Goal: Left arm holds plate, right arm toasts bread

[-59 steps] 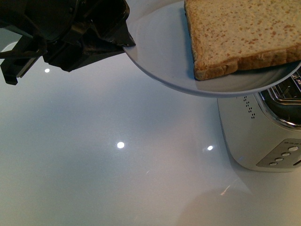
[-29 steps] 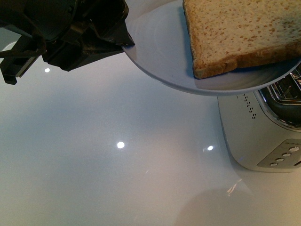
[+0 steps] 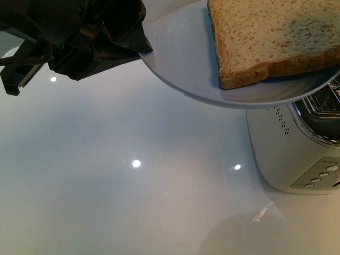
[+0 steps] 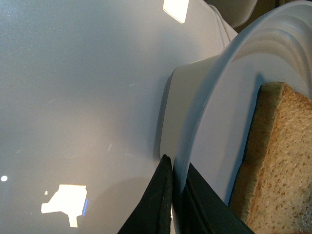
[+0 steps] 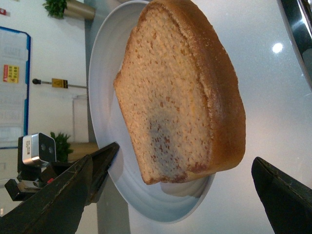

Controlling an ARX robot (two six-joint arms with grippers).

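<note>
A glossy white table [image 3: 133, 207] fills the scene, with lamps mirrored in it as bright spots. On its right side stands a white toaster [image 3: 281, 154]. Its chrome-rimmed slot [image 3: 319, 114] faces up, and a row of buttons runs along its near end.

The plate [image 3: 180, 58] is up in the air, clear of the table and tilted. Its right part hangs above the far end of the toaster. The bread [image 3: 265, 37] lies on the right half of the plate. A dark shadow under its near right edge suggests that side sits a little off the plate.

The left gripper [image 3: 142, 50] is at the far left, with its jaws clamped on the plate's left rim. The left wrist view shows this closely: the two black fingers [image 4: 163, 195] pinch the rim of the plate [image 4: 229, 97], one on each face, with the bread [image 4: 278, 170] just beside them.

The right wrist view shows the right gripper [image 5: 170, 163] with its jaws wide apart, one on each side of the bread [image 5: 180, 97]. Neither can be seen touching the bread or the plate [image 5: 105, 73].
</note>
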